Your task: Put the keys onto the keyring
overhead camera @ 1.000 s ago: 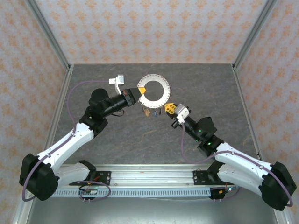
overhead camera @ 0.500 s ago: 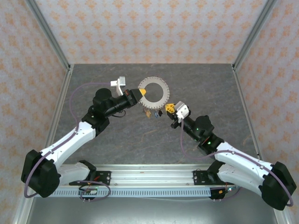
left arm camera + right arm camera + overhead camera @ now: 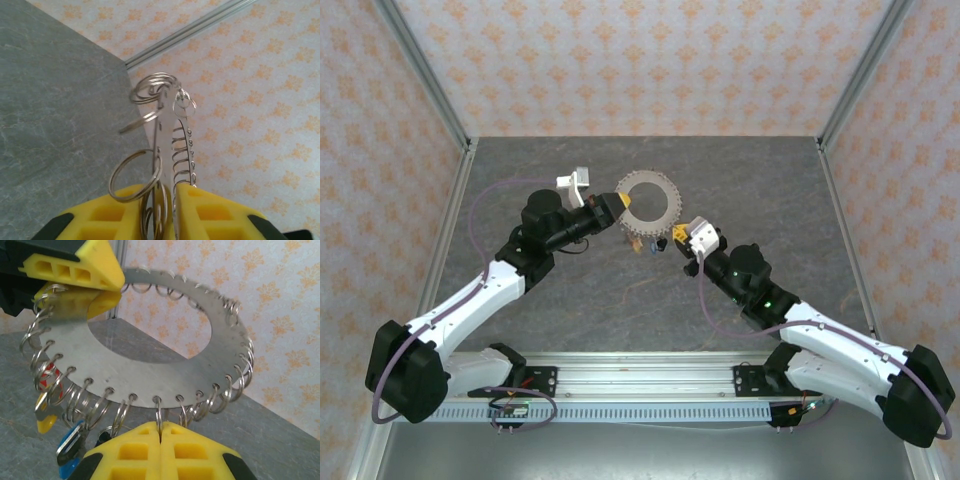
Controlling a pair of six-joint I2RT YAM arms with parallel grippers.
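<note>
I have the keyring [image 3: 150,370] lifted off the worktop [image 3: 570,290], hanging between the two arms just above the middle of the overhead frame. My right pincer [image 3: 160,432] is pressed together on one wire loop [image 3: 158,407] at the ring's bottom edge, so that side has a firm hold. My left pincer [image 3: 167,192] straddles the rim at the ring's left. The plate and a few loops sit in the narrow gap between its fingers, and I cannot tell whether it is biting or just loose around them.

As for progress, several keys [image 3: 645,241] already dangle from loops along the lower left of the ring. In the right wrist view I can pick out a red head [image 3: 47,378], a yellow one [image 3: 46,423] and a blue one [image 3: 66,471]. Most loops round the rest of the rim look bare. I judge the threading largely done for these keys. Whether another key is still waiting to go on, I cannot say from here.
</note>
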